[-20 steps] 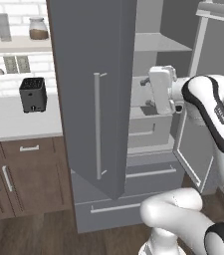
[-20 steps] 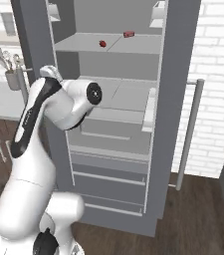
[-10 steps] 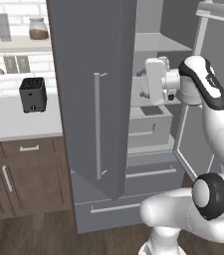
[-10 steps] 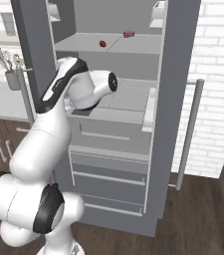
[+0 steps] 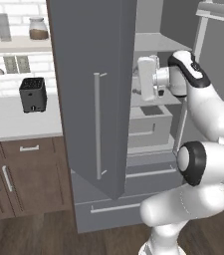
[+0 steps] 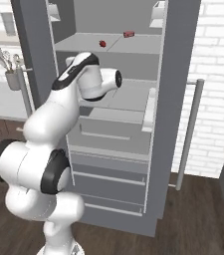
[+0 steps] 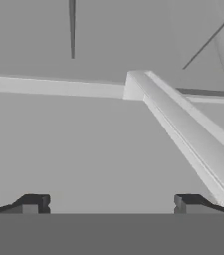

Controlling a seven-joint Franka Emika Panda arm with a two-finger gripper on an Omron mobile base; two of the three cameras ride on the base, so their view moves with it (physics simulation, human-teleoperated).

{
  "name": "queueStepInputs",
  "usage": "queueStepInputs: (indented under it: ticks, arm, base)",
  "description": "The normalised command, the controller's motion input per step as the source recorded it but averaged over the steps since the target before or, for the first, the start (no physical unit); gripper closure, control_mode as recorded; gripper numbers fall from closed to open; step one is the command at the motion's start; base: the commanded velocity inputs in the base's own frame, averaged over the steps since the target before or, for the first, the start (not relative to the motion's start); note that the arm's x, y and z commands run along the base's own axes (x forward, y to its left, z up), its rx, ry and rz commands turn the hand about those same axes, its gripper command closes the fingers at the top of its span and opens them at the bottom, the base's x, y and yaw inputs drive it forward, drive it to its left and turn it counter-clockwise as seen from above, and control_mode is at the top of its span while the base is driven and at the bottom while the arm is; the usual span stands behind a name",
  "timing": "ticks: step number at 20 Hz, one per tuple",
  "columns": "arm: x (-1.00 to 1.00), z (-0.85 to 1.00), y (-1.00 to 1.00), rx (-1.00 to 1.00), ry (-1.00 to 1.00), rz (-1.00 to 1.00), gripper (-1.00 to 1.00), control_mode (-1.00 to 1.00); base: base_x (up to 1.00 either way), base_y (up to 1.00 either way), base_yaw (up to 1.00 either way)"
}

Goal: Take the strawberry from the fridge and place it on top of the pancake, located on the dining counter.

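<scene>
One tiny strawberry (image 6: 102,43) sat on the open fridge (image 6: 178,99) shelf, orientation unclear; jaws spread wide, gripper (image 7: 111,203) empty.

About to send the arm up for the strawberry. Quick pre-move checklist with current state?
1. Fridge doors open: ok.
2. Strawberry in sight on the upper shelf: ok.
3. Gripper jaws wide apart and empty: ok.
4. Gripper at strawberry height: not ok, it sits below that shelf.
5. Small red item further back on the same shelf, apart from the strawberry: ok.
6. Clearance to the shelf edge on the way up: cannot tell.
</scene>
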Motion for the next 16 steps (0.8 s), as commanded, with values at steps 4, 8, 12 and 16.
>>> queueStepInputs:
  ticks: [4,8,12,16]
  arm:
    - [0.09,0.00,0.35,0.00,0.00,0.02,-1.00,-1.00]
    - [-0.07,0.00,0.50,0.00,0.00,0.05,-1.00,-1.00]
    - [-0.29,0.00,0.49,0.00,0.00,0.12,-1.00,-1.00]
    - [-0.46,0.01,0.46,0.00,0.00,0.18,-1.00,-1.00]
  base:
    - [0.00,0.00,0.00]
    - [0.00,0.00,0.00]
    - [0.00,0.00,0.00]
    - [0.00,0.00,0.00]
